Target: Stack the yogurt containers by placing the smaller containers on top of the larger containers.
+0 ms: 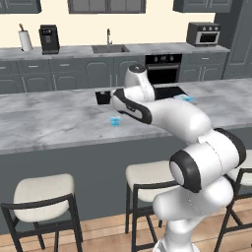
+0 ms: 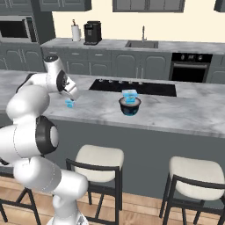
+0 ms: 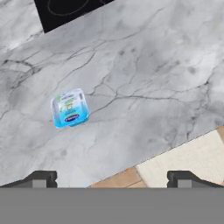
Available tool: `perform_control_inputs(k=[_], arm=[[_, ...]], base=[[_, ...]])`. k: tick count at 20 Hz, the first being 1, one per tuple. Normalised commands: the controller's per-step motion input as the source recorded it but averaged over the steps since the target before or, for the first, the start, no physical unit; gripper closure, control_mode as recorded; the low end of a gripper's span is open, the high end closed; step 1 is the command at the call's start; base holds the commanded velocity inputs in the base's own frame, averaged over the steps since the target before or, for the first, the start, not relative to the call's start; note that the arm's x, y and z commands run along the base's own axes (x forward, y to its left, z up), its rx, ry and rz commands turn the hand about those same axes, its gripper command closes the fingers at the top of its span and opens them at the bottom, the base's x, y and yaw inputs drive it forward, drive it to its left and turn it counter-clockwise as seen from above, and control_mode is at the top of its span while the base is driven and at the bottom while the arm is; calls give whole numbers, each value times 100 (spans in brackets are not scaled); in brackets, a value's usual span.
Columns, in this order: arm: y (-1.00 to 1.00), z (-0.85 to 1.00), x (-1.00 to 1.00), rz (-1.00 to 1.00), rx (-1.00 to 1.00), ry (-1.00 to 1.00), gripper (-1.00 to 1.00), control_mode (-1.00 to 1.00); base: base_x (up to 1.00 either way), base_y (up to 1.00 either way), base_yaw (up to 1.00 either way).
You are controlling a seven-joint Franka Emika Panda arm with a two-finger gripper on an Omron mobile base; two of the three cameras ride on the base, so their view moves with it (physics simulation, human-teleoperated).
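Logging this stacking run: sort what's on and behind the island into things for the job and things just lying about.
For the job:
- small blue yogurt cup, alone on the marble
- larger yogurt tub, sitting in a dark bowl
- gripper, open above the small cup

Lying about:
- cooktop
- coffee machine
- paper towel roll
- sink
- stools

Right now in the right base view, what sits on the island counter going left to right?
Small light-blue yogurt cup, just below the arm's hand → black cooktop set into the counter → dark bowl with the pale blue-and-white yogurt tub at it; whether the tub sits in the bowl or behind it is unclear.
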Motion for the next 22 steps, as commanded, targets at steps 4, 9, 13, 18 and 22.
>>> perform_control_inputs(k=[4, 9, 13, 18, 22], arm=[[9, -17, 36, 3, 3, 0, -100, -100], [2, -14, 29, 6, -3, 0, -100, -100], [1, -10, 24, 12, -8, 2, -100, -100], [8, -11, 18, 12, -5, 0, -100, -100], [16, -20, 13, 9, -4, 0, -100, -100]], base=[[0, 0, 0], [0, 0, 0], [0, 0, 0], [0, 0, 0], [0, 0, 0]])
